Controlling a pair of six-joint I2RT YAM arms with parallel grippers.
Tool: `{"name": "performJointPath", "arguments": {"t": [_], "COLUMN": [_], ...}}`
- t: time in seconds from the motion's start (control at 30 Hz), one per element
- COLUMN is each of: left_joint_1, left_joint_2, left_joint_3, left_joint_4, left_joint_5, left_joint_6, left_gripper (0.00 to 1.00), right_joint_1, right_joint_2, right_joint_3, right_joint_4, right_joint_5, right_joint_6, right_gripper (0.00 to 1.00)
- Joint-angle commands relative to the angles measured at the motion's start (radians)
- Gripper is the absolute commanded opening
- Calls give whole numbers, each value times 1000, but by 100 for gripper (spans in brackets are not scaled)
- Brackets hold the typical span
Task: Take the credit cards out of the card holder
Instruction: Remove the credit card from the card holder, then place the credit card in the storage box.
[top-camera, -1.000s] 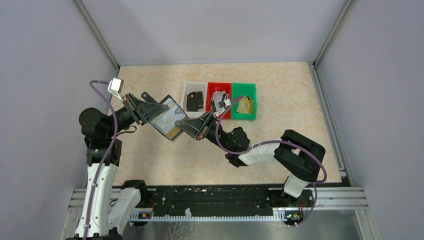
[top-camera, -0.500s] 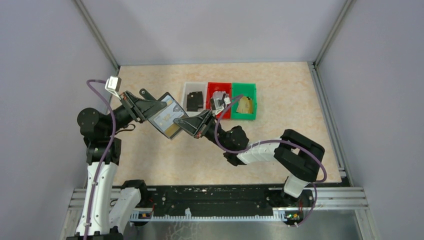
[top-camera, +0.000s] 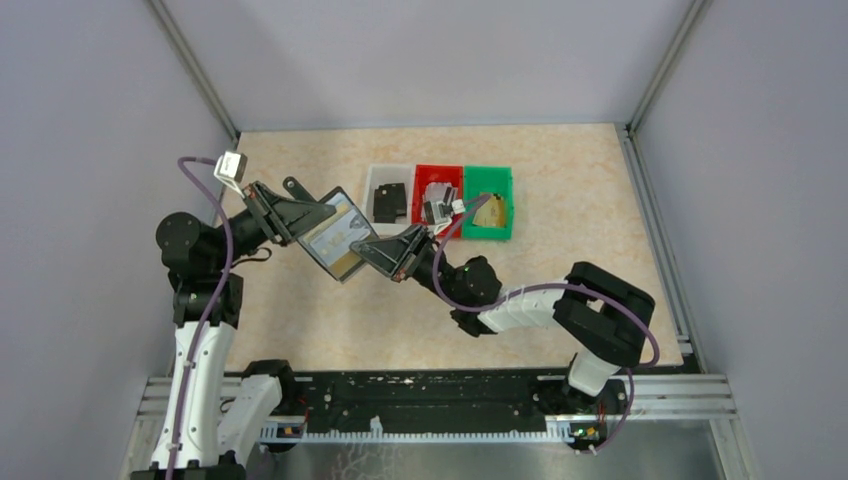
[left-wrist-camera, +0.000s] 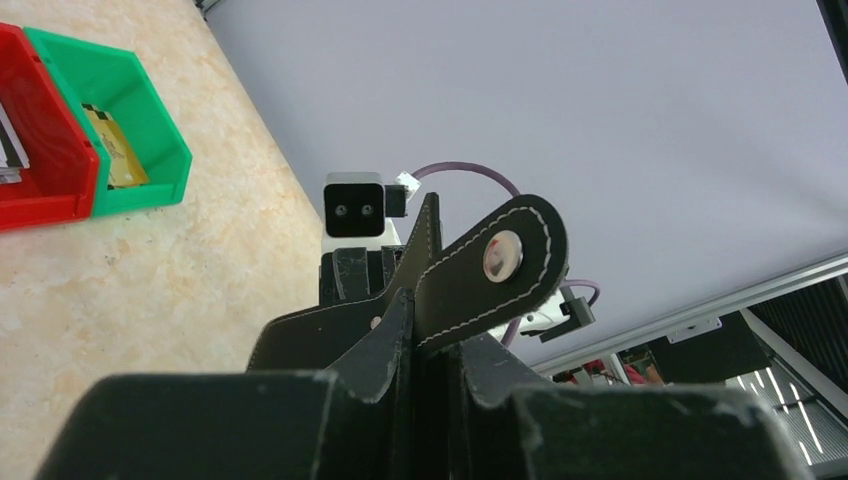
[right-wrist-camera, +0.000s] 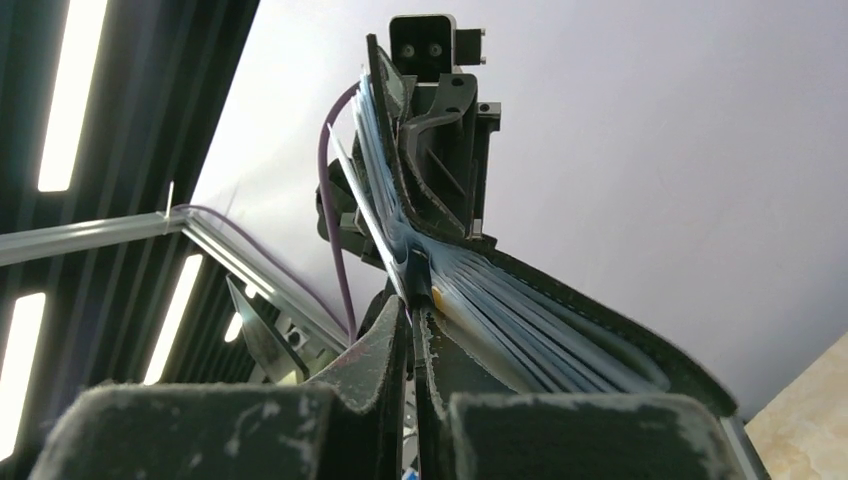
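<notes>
Evidently hoisted by left gripper (top-camera: 312, 218), clamped on holder (top-camera: 338, 237) at strap end, to splay pockets toward right gripper (top-camera: 364, 248), pinched shut on thin pale card (right-wrist-camera: 371, 215) edge, likely for pulling. Black case, fanned blue-grey panels, gold-tan showing low; above table (top-camera: 560, 200), near bins (top-camera: 487, 172).

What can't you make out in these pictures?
- Top view: whether the right gripper pinches a card or a panel of the card holder; too small, partly covered.
- Right wrist view: how many cards are inside; the layers show edge-on.
- Left wrist view: the holder's inside; its black back and strap tab face the camera.
- Top view: the black thing in the white bin; too small.
</notes>
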Motion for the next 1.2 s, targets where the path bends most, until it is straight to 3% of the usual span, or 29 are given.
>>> {"name": "performJointPath", "arguments": {"t": [0.0, 0.47, 0.8, 1.17], "left_joint_1": [9, 9, 10, 31], "left_joint_2": [-7, -13, -14, 0], "left_joint_3": [73, 90, 71, 80], "left_joint_4": [64, 41, 66, -25], "left_joint_5": [-43, -31, -35, -100], "left_joint_6": [-24, -20, 19, 319], "left_gripper": [0, 0, 0, 0], "right_joint_1": [8, 1, -56, -170], "right_joint_2": [-56, -40, -146, -246], "right_joint_3": [-51, -29, -184, -316], "right_joint_4": [191, 191, 192, 191], "right_joint_5": [-52, -69, -56, -63], "right_joint_6": [-56, -44, -38, -13], "right_gripper": [0, 0, 0, 0]}}
